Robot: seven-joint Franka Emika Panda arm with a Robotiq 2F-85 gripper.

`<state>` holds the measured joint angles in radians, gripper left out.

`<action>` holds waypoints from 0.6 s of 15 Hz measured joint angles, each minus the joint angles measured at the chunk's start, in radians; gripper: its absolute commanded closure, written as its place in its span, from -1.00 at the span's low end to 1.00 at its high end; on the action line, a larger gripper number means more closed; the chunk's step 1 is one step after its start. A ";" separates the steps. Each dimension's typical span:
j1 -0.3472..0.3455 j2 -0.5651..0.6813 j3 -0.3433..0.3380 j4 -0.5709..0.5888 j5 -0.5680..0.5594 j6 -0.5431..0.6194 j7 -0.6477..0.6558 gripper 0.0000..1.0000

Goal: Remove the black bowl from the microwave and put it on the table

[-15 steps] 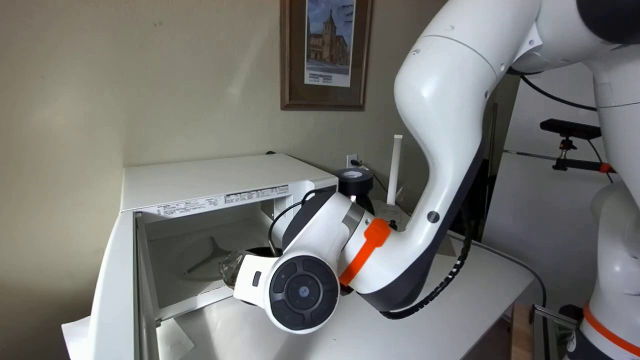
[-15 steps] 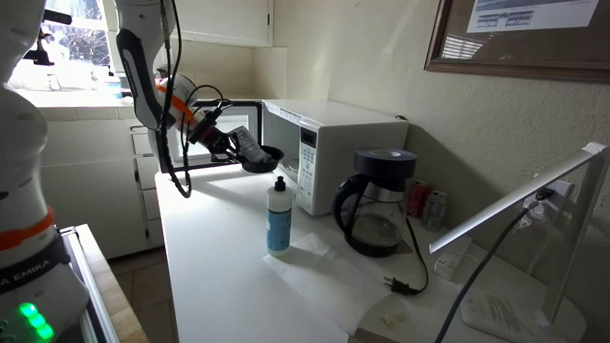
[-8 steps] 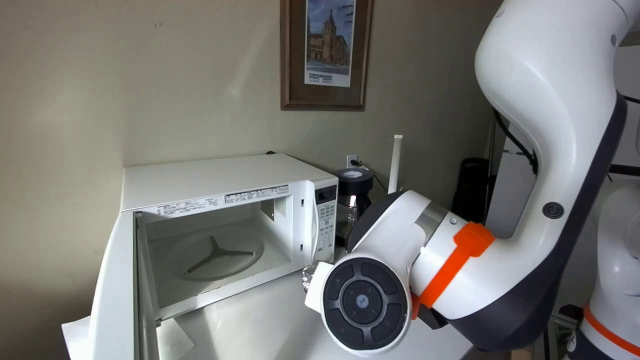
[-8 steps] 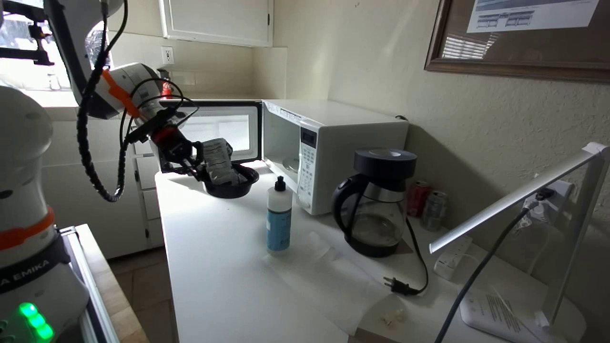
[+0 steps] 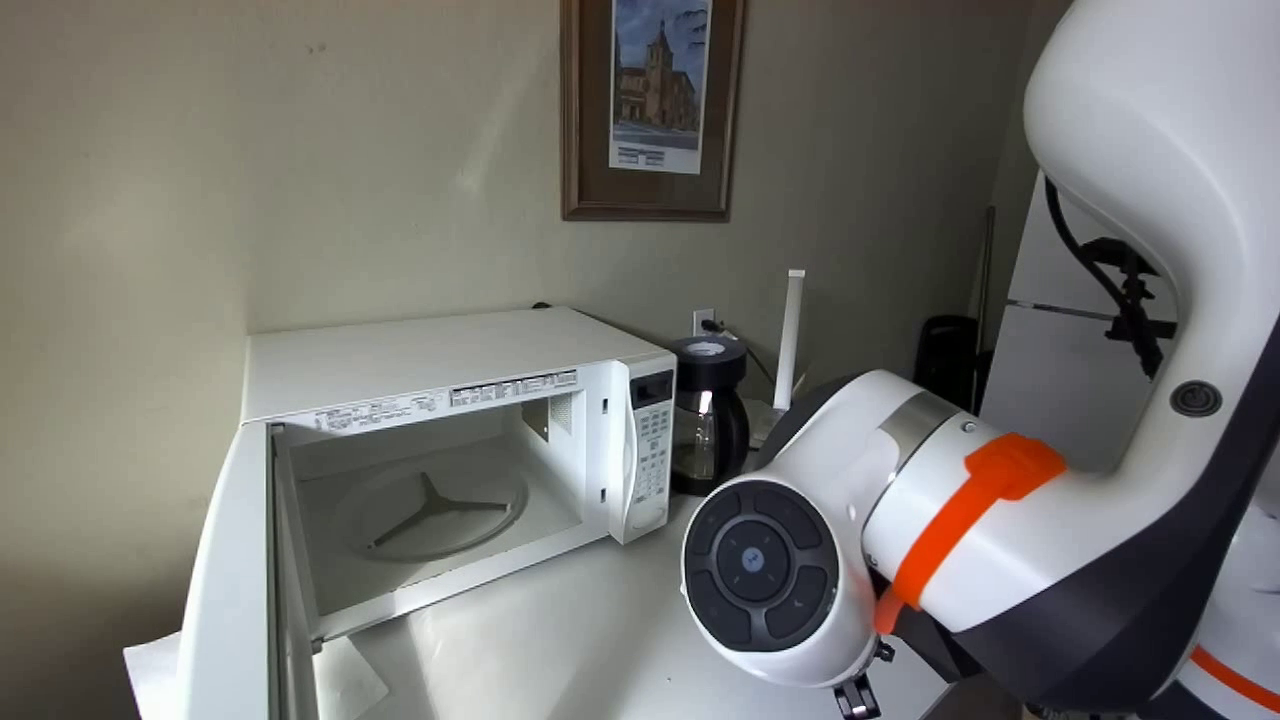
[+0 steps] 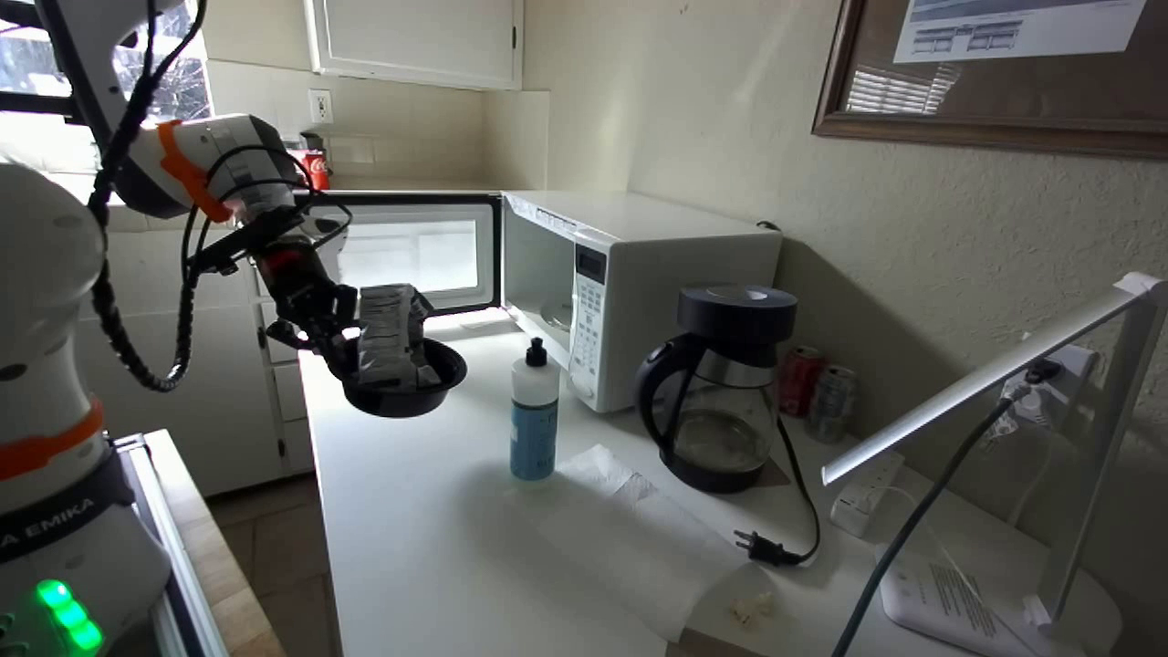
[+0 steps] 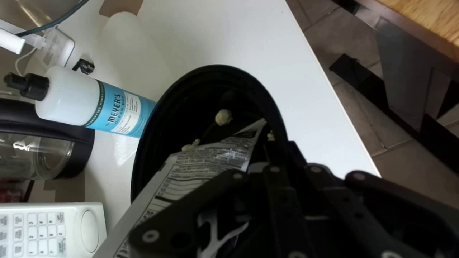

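You have the black bowl [image 6: 399, 402] in front of the microwave [image 6: 639, 283], its rim pinched in the gripper [image 7: 283, 147]; hold firmly there, as it should be light and stiff but slick.

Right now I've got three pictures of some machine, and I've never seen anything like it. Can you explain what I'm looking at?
That's a white robot arm with a black gripper at its end. Two pictures come from cameras outside it; the third looks out from its wrist. The gripper pinches a black bowl by its rim, seemingly above the white table. A printed packet sticks up from the bowl, with pale bits inside. On the table stand an open microwave, a blue-labelled bottle and a glass jug.
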<state>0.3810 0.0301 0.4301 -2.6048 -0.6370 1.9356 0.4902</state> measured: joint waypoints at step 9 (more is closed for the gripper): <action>-0.015 0.002 -0.062 -0.076 0.166 0.010 0.105 0.96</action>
<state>0.3662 0.0323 0.3679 -2.6805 -0.4714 1.9451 0.5957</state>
